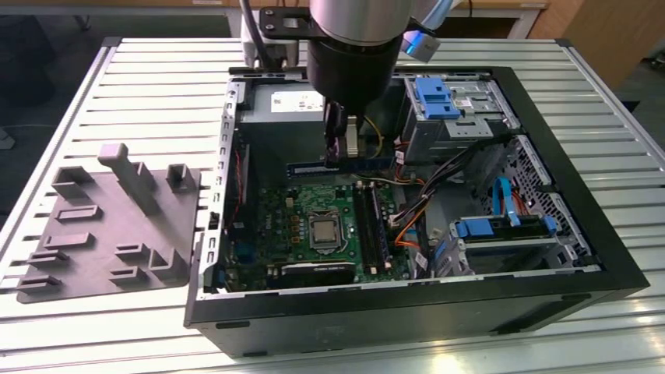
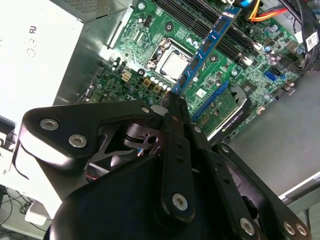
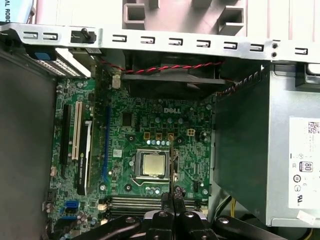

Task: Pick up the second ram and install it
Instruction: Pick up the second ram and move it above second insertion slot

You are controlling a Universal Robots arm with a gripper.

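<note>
Above the motherboard (image 1: 301,222), inside the open case (image 1: 416,300) lying on the desk (image 1: 146,86), the claw (image 1: 338,154) is clamped on the second ram (image 1: 374,164). Stick hangs level, clear of the memory slots (image 1: 369,226), gripped about mid-length, presumably for balance and even seating pressure.

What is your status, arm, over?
Fingers shut on second ram. Ram held above motherboard, not seated. Cables close beside memory slots.
</note>
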